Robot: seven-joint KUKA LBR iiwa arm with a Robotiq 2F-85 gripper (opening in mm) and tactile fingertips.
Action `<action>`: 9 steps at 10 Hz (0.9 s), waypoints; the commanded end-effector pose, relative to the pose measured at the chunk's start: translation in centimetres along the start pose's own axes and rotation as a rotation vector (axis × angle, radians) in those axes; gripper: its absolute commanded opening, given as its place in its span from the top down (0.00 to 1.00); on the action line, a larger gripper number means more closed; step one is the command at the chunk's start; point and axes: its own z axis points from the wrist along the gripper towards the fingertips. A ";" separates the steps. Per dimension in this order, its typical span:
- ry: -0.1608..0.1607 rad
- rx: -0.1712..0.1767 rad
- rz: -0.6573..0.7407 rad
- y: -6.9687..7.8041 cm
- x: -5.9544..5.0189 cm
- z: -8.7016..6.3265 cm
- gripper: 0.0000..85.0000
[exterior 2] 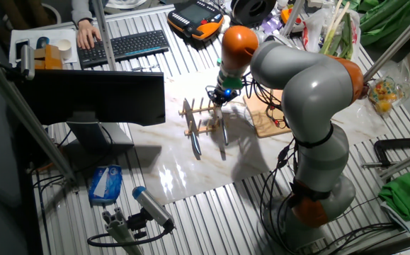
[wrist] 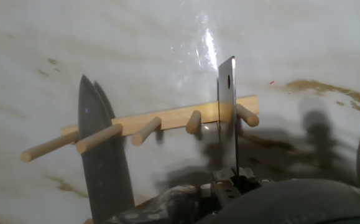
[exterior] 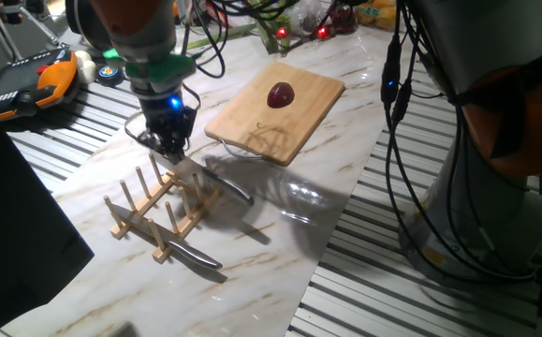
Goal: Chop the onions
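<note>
While the arm bends over from its base at the edge of the surface (exterior: 280, 243), its wrist points almost straight down and the gripper (exterior: 166, 146) hangs at one end of a wooden peg rack (exterior: 158, 208). A blue light glows on the gripper body just above the fingers. From the hand view, a thin cleaver-like blade (wrist: 227, 106) stands edge-on directly in front of the camera, slotted between pegs of the rack, and its lower end disappears into the dark hardware at the bottom of the frame. The jaws appear clenched on this blade, though the contact itself is hidden. A 2nd knife (wrist: 103, 162) with a broad dark blade rests in the rack further along, well apart from the gripper. The onion (exterior: 281, 95), 1 whole dark purple-red bulb, sits on a wooden cutting board (exterior: 299, 120) well apart from the rack, toward the board's far end. It is uncut.
</note>
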 end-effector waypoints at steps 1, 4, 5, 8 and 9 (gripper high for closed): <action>0.004 0.006 0.002 0.1 0.1 -0.6 0.99; 0.015 0.014 0.004 0.0 0.5 -2.1 0.99; 0.017 0.019 0.006 0.0 0.6 -2.5 0.99; 0.045 0.023 0.004 -0.6 0.6 -4.7 0.99; 0.049 0.024 0.000 -0.8 0.6 -5.1 0.99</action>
